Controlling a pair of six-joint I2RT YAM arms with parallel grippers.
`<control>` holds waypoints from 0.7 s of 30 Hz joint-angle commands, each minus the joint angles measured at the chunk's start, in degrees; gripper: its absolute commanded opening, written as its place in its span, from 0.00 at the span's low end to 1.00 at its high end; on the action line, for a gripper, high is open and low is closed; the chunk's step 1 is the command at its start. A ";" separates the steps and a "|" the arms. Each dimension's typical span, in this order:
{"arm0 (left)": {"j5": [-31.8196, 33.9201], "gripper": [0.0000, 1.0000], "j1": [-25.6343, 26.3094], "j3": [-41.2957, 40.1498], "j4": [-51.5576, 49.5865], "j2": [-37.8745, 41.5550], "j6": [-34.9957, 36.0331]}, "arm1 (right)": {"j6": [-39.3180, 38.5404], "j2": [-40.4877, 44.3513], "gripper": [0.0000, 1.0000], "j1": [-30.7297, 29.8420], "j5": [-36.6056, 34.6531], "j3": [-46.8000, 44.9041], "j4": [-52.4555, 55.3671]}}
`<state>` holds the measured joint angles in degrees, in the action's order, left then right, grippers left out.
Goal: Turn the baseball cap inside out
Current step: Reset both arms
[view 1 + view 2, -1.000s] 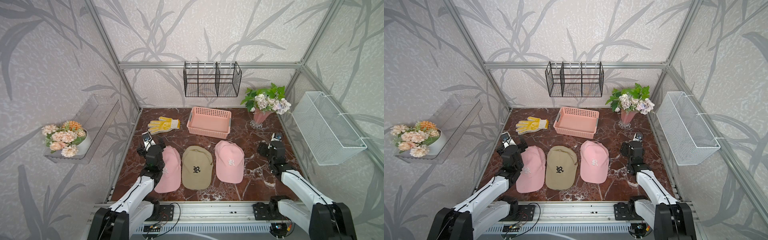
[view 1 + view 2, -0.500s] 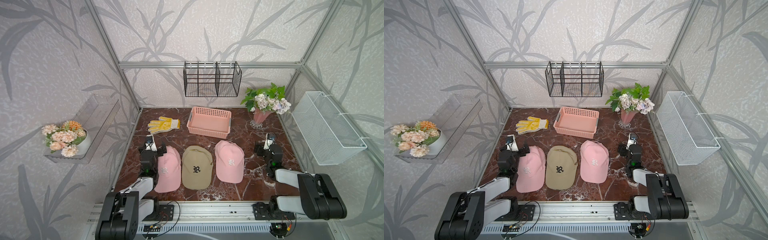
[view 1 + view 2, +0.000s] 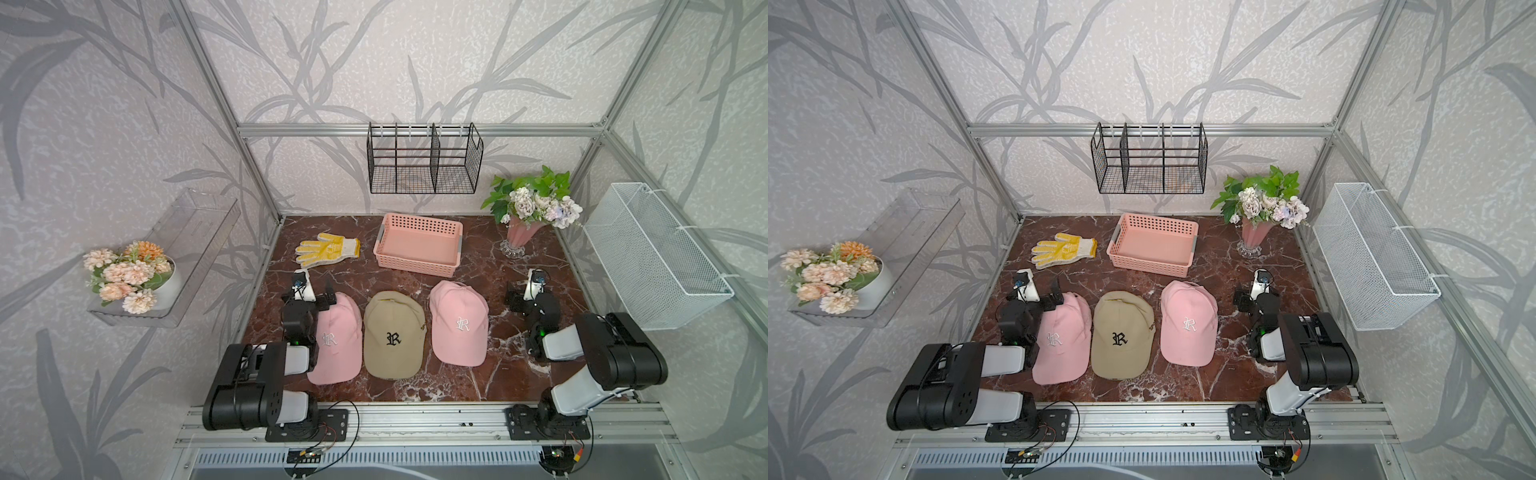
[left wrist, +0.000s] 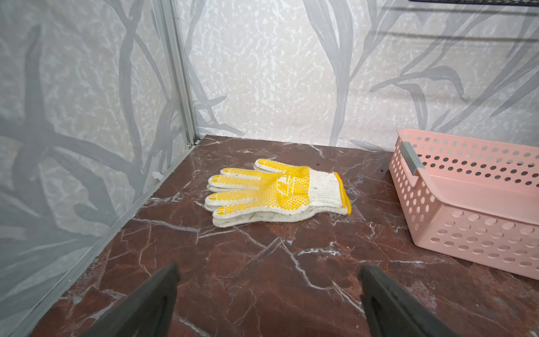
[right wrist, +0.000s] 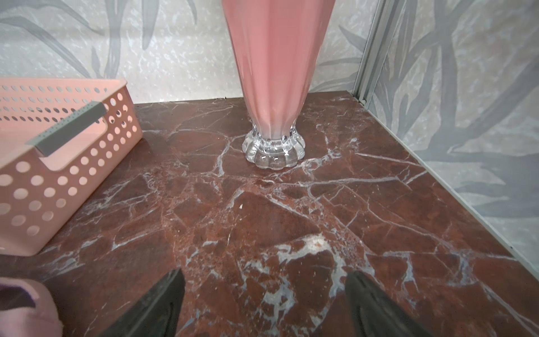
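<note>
Baseball caps (image 3: 392, 336) lie between left claw (image 4: 269, 267) and right claw (image 5: 264, 271).

Folded low: left arm (image 3: 253, 374), right arm (image 3: 619, 361); jaws wide apart.

Both the left arm (image 3: 245, 386) and the right arm (image 3: 619, 361) are built of bulky black joint housings (image 3: 1320, 353) joined by white links (image 3: 1000, 359). Each is bolted to a black base plate (image 3: 332, 422), from which thin black and red cables (image 3: 322, 441) are led. A small green light (image 3: 296, 343), possibly a status lamp, is seen on each forearm. The left gripper (image 4: 269, 267) is fitted with dark, tapered fingers (image 4: 145, 303).
</note>
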<state>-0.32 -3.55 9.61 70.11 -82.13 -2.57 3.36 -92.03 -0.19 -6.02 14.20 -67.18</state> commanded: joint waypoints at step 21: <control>-2.07 1.00 0.47 1.51 4.97 -4.53 1.01 | 1.22 1.15 0.99 0.19 -3.48 3.58 4.42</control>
<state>-2.66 -3.38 10.04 74.19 -86.39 -2.09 4.34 -91.81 -0.14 -8.86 17.23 -62.67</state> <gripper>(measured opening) 0.998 0.990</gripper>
